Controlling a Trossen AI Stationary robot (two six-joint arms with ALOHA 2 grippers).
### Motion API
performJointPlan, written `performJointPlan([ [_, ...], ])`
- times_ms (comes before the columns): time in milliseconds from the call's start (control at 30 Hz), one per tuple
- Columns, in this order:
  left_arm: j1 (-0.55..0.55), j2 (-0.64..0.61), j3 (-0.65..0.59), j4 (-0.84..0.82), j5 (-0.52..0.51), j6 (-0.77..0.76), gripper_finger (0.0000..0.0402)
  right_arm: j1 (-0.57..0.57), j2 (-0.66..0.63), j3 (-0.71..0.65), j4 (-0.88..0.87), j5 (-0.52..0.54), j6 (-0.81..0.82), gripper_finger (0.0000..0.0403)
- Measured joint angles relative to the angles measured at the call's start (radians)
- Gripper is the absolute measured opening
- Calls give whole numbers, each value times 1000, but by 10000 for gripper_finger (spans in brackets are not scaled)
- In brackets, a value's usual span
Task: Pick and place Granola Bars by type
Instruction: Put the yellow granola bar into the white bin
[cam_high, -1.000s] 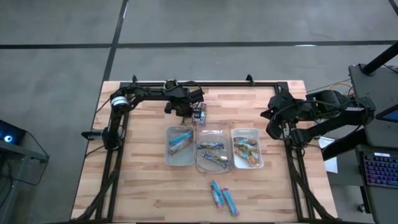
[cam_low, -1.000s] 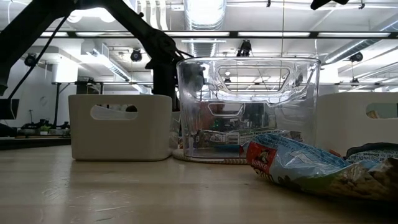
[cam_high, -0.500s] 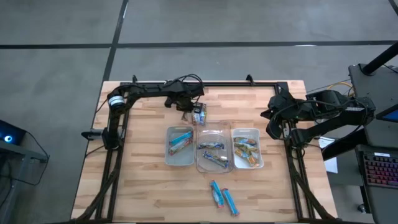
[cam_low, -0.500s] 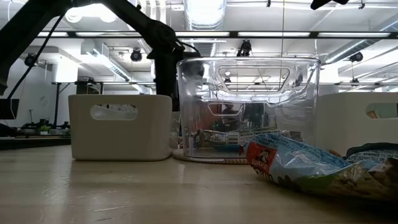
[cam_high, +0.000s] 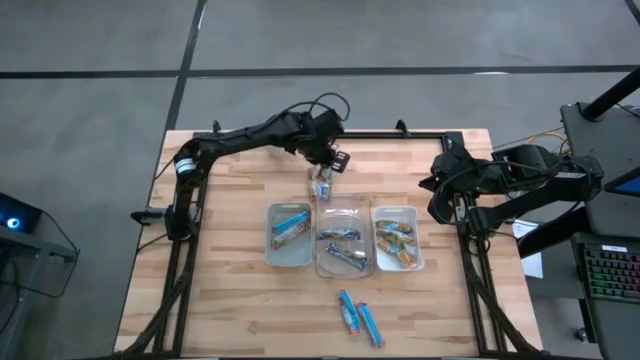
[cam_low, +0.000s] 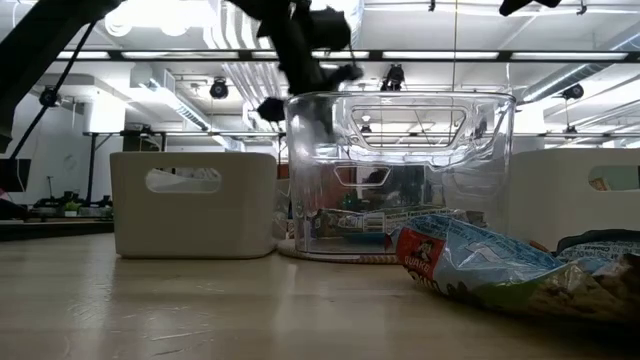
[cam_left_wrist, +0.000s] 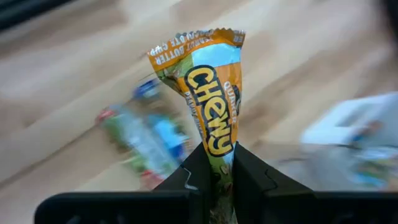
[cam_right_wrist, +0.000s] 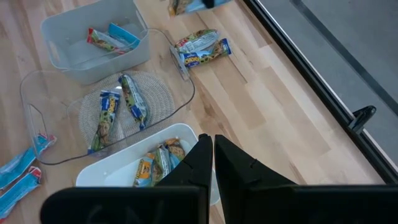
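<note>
Two blue bars (cam_high: 358, 316) lie loose near the table's front edge as I hold an orange-wrapped granola bar (cam_left_wrist: 211, 118) pinched in the left gripper (cam_high: 335, 160), raised over the far side behind the three trays. To do this well, I should carry it level to the right-hand tray (cam_high: 377, 214), where like wrappers sit. Only the left wrist view shows the wrapper's print; from above it barely shows. The right gripper (cam_right_wrist: 208, 163) waits closed, empty, at the table's right edge.
</note>
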Motion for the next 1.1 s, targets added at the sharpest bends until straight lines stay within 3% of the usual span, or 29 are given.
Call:
performJointPlan([
  [300, -102, 0, 153, 35, 23, 31, 23, 0, 0, 2, -1, 0, -3, 8],
  [467, -163, 0, 154, 200, 115, 43, 23, 0, -1, 18, -3, 0, 0, 8],
  [700, -238, 6, 151, 397, 203, -75, 23, 0, -11, 101, -14, 1, -8, 8],
  [1100, -348, 7, 151, 552, 187, -232, 23, 0, -50, 215, -37, 43, -12, 8],
])
